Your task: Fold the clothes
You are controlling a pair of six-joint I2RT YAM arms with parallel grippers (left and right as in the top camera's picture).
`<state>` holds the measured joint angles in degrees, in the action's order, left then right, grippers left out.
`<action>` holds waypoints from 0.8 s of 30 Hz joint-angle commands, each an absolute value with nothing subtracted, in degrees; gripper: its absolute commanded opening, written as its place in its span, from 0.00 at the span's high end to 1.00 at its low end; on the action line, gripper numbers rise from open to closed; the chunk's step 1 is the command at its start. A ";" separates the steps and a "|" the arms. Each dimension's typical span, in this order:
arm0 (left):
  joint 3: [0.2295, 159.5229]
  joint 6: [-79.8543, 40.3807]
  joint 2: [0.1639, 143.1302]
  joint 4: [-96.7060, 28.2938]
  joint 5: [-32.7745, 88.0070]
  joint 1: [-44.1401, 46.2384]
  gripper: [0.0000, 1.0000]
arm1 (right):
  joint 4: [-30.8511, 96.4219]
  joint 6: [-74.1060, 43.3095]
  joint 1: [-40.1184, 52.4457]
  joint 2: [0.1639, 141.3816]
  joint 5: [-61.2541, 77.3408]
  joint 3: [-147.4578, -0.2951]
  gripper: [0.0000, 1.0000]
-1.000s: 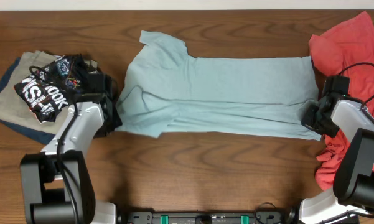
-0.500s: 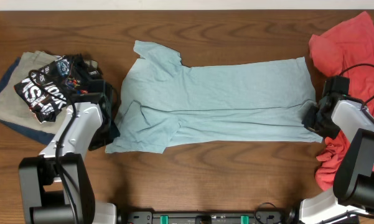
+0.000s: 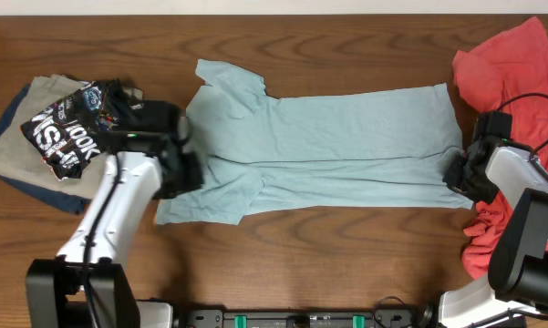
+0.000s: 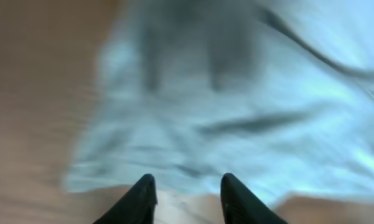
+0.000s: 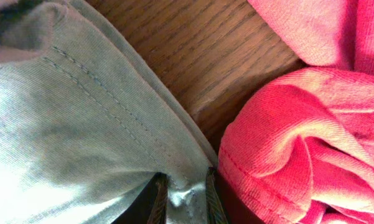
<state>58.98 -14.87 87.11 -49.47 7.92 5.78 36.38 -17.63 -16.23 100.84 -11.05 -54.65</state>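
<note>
Left edge: crumpled black tee (image 3: pixel 68 132) on khaki pile (image 3: pixel 38 91). Left gripper (image 4: pixel 188 180) jaws apart over soft light blue T-shirt (image 3: pixel 328 137), flat mid wood-grain table (image 3: pixel 346 260). Right gripper (image 5: pixel 185 186) straddles its stitched hem, clamped or not, can't tell. Coral shirt (image 3: pixel 520 64) bunched at right edge.

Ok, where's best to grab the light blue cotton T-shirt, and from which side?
Take the short sleeve jutting out at the far left corner of the light blue cotton T-shirt. It sticks out past the flat body, leaving its edge free. Come from the left with the left gripper, probably the nearer one.
</note>
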 commanded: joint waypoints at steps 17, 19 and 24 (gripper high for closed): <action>57.54 -9.67 98.10 -49.17 9.41 26.83 0.52 | 36.40 -18.20 -16.86 101.60 -9.58 -53.12 0.78; 57.54 -9.67 99.94 -49.43 9.41 27.00 0.53 | 36.40 -18.20 -16.86 101.60 -9.58 -53.12 0.78; 57.54 -9.65 103.66 -50.06 9.39 27.09 0.53 | 36.40 -18.20 -16.86 101.60 -9.58 -53.12 0.78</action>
